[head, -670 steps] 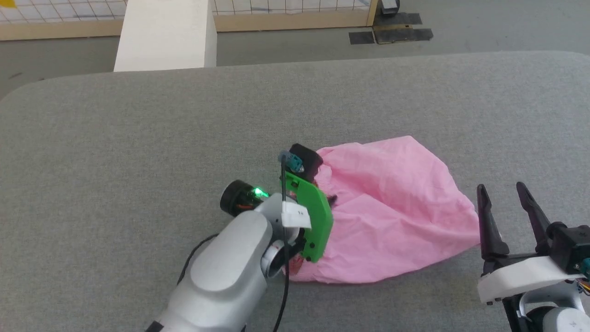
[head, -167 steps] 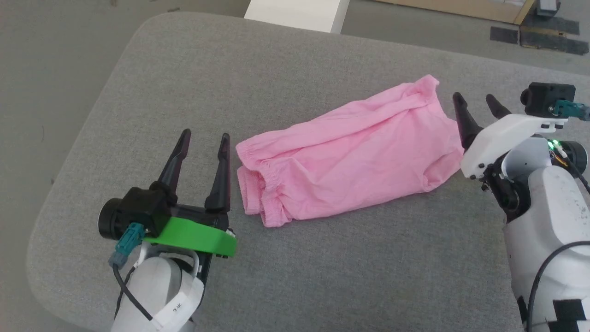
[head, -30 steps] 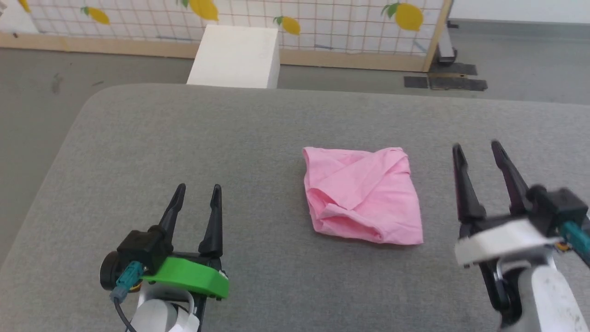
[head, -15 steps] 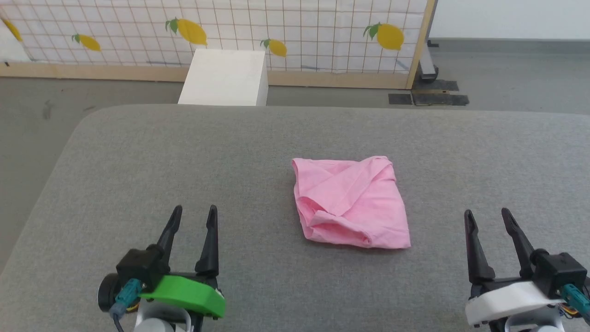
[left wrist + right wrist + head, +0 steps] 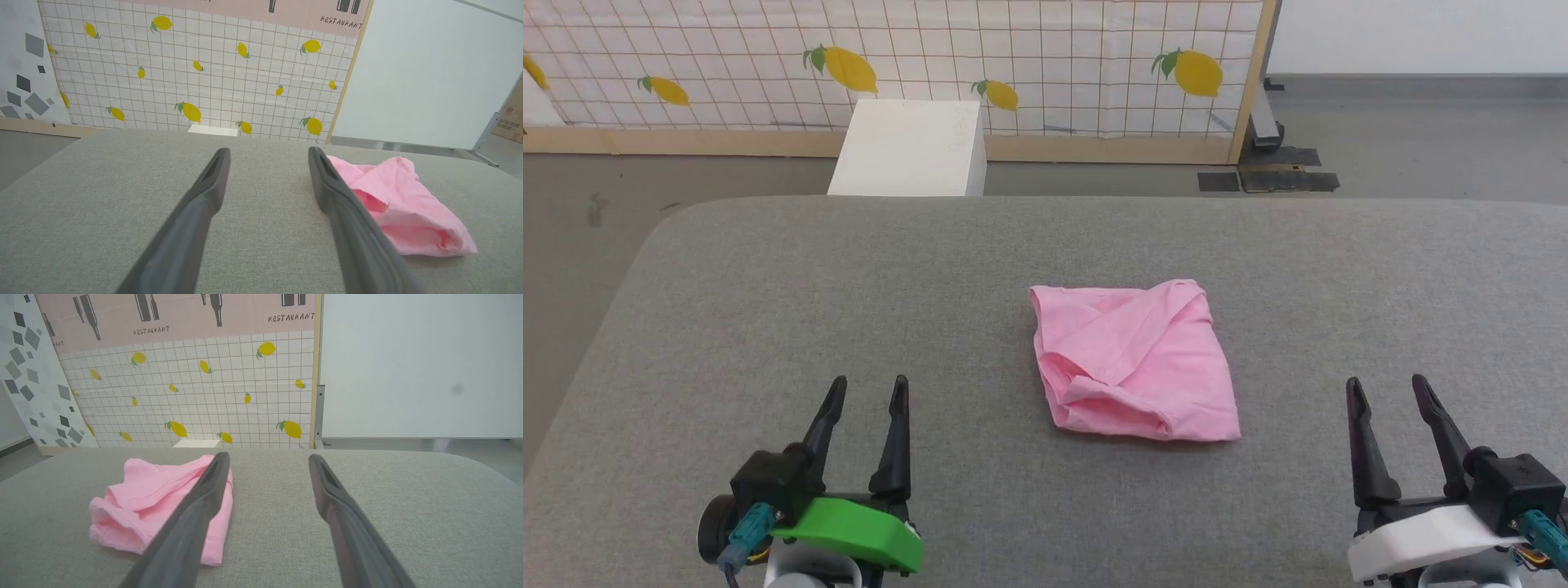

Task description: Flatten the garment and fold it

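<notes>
1. I see bright, even, diffuse light on all three feeds, with no glare.
2. A thin soft shadow hugs the near edge of the garment point(image 5: 1135, 367) on the worktop point(image 5: 849, 286).
3. The head feed is sharp throughout.
4. On the wrist feeds, straight lines bow slightly near the edges, and the close fingers point(image 5: 192, 228) look soft.

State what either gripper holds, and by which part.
Nothing is held. The left gripper and right gripper are open, both apart from the folded light pink cloth shorts.
</notes>
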Available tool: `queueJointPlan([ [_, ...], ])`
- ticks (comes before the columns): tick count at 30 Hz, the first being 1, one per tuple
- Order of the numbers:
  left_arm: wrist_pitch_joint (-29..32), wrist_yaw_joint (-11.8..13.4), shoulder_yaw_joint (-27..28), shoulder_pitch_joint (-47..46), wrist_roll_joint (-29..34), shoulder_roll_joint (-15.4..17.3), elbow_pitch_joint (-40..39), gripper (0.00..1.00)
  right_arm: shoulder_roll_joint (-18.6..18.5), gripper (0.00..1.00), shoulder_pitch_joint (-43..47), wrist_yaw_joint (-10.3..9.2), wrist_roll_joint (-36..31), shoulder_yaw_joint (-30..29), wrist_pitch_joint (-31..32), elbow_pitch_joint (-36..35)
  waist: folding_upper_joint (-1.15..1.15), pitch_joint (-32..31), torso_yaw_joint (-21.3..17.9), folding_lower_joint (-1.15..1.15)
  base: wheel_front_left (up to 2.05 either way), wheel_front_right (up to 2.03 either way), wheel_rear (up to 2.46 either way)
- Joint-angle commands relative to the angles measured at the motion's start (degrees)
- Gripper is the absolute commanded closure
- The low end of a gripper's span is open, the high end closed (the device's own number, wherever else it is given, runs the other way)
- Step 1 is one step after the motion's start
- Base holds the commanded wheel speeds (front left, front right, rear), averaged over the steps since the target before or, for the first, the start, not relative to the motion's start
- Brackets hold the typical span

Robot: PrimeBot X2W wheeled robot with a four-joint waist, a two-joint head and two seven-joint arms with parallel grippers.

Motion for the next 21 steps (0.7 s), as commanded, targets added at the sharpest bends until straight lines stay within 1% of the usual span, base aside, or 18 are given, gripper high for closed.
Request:
queueJointPlan([
  [1,-0.2,-0.4,0.1,0.8,-0.1,-0.1,0.1,0.0,0.1,0.0,0.8,-0.09,0.3,0.1,0.0,-0.4,0.0,0.1,0.0,0.0,0.0,0.0,0.0],
  [9,-0.2,-0.4,-0.1,0.6,0.1,-0.1,0.2,0.0,0.1,0.0,0.7,-0.09,0.7,0.0,0.0,-0.1,0.0,0.2,0.2,0.0,0.0,0.0,0.0],
  [11,-0.2,-0.4,-0.1,0.6,0.1,-0.1,0.2,0.0,0.1,0.0,0.7,-0.09,1.9,0.1,0.3,0.3,0.0,0.2,0.3,0.0,0.0,0.0,0.0],
  [13,-0.2,-0.4,0.0,0.5,0.1,-0.1,0.2,0.0,0.1,0.0,0.0,-0.09,9.3,0.3,2.1,1.5,0.0,0.4,0.2,0.0,0.0,0.0,0.0],
  [15,-0.2,-0.4,0.1,0.5,0.2,-0.1,0.1,0.0,0.1,0.0,-1.7,-0.09,20.6,0.5,5.0,3.0,0.0,0.7,0.1,0.0,0.0,0.0,0.0],
  [16,-0.2,-0.4,0.1,0.4,0.2,-0.1,0.0,0.0,0.1,0.0,-2.9,-0.09,28.3,0.6,7.8,4.3,0.0,1.0,0.0,0.0,0.0,0.0,0.0],
  [18,-0.2,-0.4,0.0,0.1,0.3,-0.1,-0.1,0.0,0.1,0.0,-5.5,-0.09,38.6,0.4,14.1,6.8,0.0,1.5,0.1,0.0,0.0,0.0,0.0],
  [20,-0.2,-0.4,-0.1,-0.4,0.4,-0.1,-0.3,0.0,0.1,0.0,-8.7,-0.09,45.2,-0.8,20.8,9.9,0.0,2.1,0.3,0.0,0.0,0.0,0.0],
  [21,-0.2,-0.4,-0.2,-0.6,0.5,-0.1,-0.4,0.0,0.1,0.0,-10.2,-0.09,47.4,-1.7,23.9,11.9,0.0,2.4,0.4,0.0,0.0,0.0,0.0],
])
